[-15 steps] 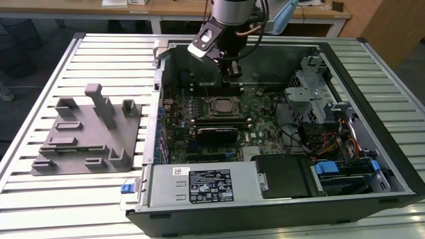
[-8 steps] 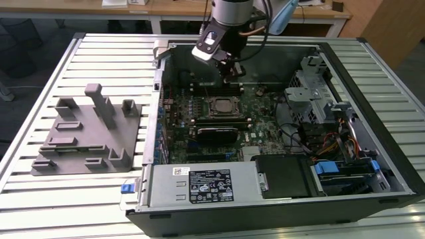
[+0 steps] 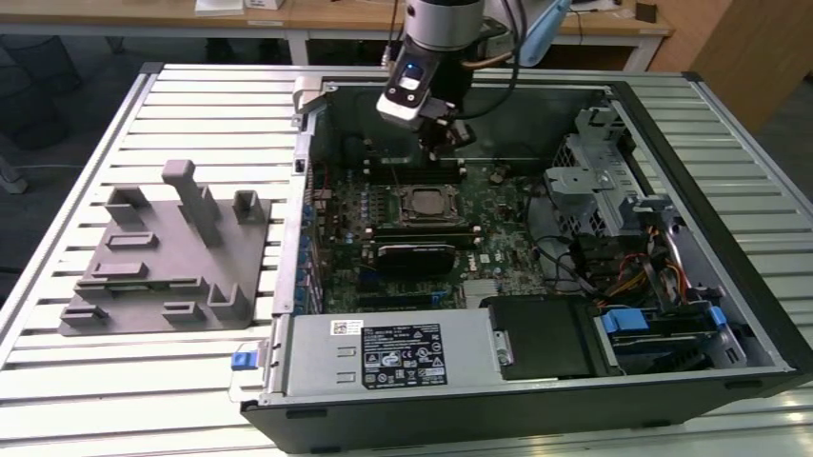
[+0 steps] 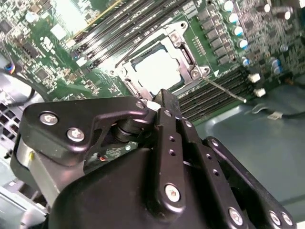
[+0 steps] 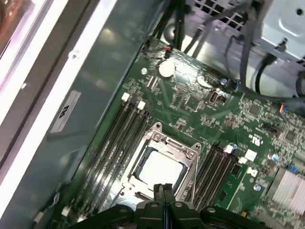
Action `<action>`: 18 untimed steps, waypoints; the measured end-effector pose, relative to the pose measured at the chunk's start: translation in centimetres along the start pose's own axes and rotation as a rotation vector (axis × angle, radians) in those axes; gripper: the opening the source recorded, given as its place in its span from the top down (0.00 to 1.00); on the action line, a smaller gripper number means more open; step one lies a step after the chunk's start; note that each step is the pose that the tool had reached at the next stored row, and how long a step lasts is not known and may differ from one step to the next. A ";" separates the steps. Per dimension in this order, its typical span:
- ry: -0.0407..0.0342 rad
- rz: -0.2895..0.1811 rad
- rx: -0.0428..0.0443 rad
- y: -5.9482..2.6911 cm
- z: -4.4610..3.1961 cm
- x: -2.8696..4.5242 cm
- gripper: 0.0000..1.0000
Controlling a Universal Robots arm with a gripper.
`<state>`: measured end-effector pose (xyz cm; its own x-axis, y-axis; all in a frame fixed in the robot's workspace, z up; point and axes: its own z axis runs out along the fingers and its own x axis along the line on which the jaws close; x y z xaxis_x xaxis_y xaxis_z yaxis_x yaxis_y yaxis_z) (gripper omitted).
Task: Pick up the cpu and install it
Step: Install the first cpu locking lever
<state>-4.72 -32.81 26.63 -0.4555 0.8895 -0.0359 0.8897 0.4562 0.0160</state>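
The cpu point(image 3: 426, 202), a silvery-white square chip, lies inside the black socket frame point(image 3: 396, 211) on the green motherboard of the open computer case point(image 3: 749, 286). In both wrist views the cpu point(image 4: 157, 67) point(image 5: 159, 169) sits flat in the frame, whose metal lever point(image 4: 226, 90) sticks out to one side. My gripper point(image 3: 439, 148) hangs above the board, just beyond the socket toward the case's rear wall. Its black fingers point(image 5: 164, 193) are pressed together, shut with nothing between them, a little above the chip.
A large grey plastic fixture point(image 3: 166, 252) with upright blocks stands on the slatted table at the exterior view's left. Inside the case are memory slots point(image 5: 119, 138), a metal drive cage point(image 3: 597, 181), bundled cables point(image 3: 635, 276) and the power supply point(image 3: 381, 352).
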 end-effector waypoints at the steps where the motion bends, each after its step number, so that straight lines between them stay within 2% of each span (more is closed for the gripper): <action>1: -0.0022 -0.015 0.0009 0.00 0.01 0.00 0.89; 3: -0.0064 -0.046 0.0025 0.00 0.02 0.00 0.89; 9: -0.0104 -0.154 0.0013 0.00 0.05 0.00 0.89; 18: -0.0091 -0.318 -0.0054 0.00 0.18 0.00 0.89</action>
<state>-4.72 -32.81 26.46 -0.7102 0.7023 -0.0489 0.7028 0.7113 0.0078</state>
